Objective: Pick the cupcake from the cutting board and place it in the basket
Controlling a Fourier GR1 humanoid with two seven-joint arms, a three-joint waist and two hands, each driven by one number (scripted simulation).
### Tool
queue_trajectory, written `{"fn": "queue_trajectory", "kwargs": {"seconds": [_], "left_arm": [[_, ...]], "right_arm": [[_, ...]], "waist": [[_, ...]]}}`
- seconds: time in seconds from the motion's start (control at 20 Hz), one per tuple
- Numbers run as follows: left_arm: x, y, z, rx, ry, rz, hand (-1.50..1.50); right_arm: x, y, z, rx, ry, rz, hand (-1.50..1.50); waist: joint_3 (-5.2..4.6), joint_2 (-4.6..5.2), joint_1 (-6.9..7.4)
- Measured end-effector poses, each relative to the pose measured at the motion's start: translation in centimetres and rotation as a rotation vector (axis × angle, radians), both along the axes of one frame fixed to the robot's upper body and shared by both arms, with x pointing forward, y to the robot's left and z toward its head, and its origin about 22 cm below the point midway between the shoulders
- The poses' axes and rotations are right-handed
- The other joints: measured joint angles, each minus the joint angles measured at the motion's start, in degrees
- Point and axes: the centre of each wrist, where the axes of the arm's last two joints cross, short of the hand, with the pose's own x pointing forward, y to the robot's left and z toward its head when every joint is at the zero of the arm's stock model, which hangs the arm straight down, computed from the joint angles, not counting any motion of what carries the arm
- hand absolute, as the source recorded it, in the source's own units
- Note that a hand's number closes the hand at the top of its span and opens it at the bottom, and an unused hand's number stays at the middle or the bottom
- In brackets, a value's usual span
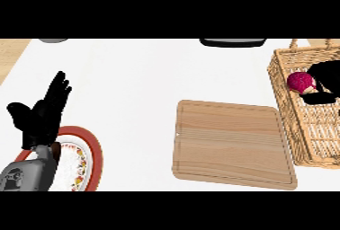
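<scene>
Cupcake (300,81) w/in basket (284,96), R hand (327,76) curled round it, pink top showing; L hand (40,119) open over plate (97,150).

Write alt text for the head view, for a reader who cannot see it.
The robot's right hand curls round a pink-topped cupcake inside the wicker basket at the right edge. The wooden cutting board lies beside the basket. The left hand rests open, fingers up, over a red-rimmed plate at the left.
</scene>
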Motion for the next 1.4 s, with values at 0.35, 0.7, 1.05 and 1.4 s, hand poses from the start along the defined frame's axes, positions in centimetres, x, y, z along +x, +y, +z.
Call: {"fn": "queue_trajectory", "kwargs": {"seconds": [0.35, 0.7, 1.05, 1.4], "left_arm": [[0.6, 0.5, -0.2, 0.005, -0.002, 0.001, 0.00], [0.6, 0.7, -0.2, 0.006, 0.003, 0.015, 0.00], [0.5, 0.7, -0.3, 0.004, 0.005, 0.018, 0.00], [0.0, 1.0, -0.2, 0.007, 0.001, 0.015, 0.00]], "right_arm": [[-0.2, -0.7, -1.2, -0.009, 0.054, -0.092, -1.50], [0.0, -1.4, 0.1, 0.243, -0.036, -0.088, -1.50], [0.0, -3.6, 3.3, 0.580, -0.118, -0.167, -1.50], [-3.1, -9.1, 5.3, 0.825, -0.135, -0.304, -1.50]], "waist": [[-0.11, 0.12, -0.03], [-0.20, -0.08, -0.62], [0.03, -0.17, -0.97], [0.22, 0.02, -0.75]]}}
